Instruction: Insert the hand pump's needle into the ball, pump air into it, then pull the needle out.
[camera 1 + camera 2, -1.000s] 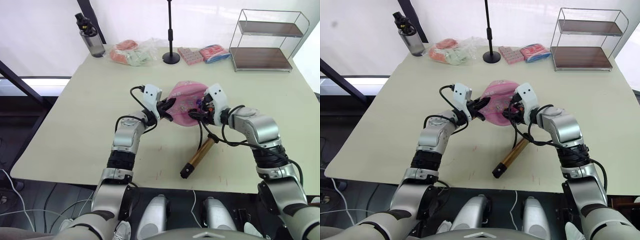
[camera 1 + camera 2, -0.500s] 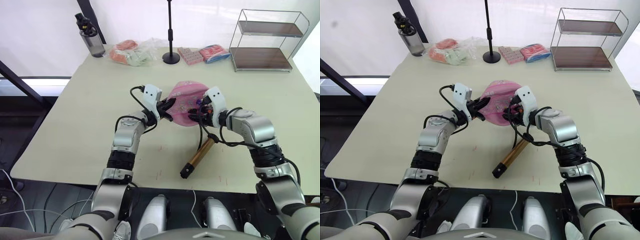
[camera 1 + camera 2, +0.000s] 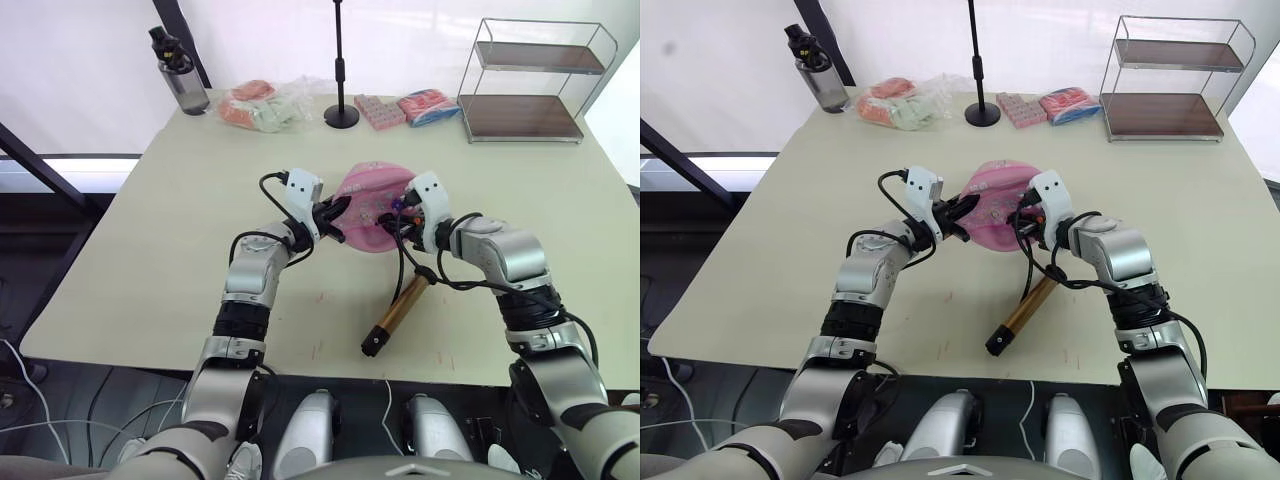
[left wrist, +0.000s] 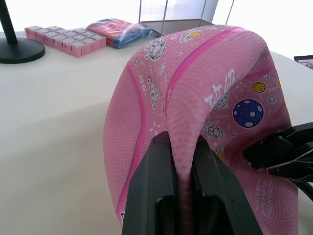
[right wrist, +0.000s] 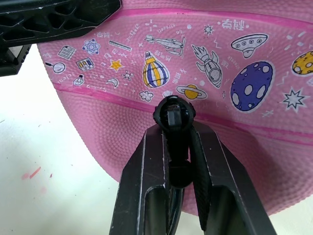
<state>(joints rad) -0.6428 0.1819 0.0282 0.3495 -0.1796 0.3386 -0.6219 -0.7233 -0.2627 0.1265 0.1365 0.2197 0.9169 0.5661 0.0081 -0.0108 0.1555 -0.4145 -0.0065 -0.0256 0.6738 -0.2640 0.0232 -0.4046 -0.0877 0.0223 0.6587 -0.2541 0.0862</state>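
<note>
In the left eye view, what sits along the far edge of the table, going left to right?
Water bottle → plastic bag of orange and green items → black stand base → pink block pack → red and blue packet → two-tier wire shelf.

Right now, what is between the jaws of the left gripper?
A pinched fold of the limp pink ball sits between the jaws of the left gripper. How deep the fold runs is hidden by the jaws.

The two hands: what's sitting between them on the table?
The limp pink ball, pinched by the left hand, with the right hand at its other side, seen in the left eye view.
</note>
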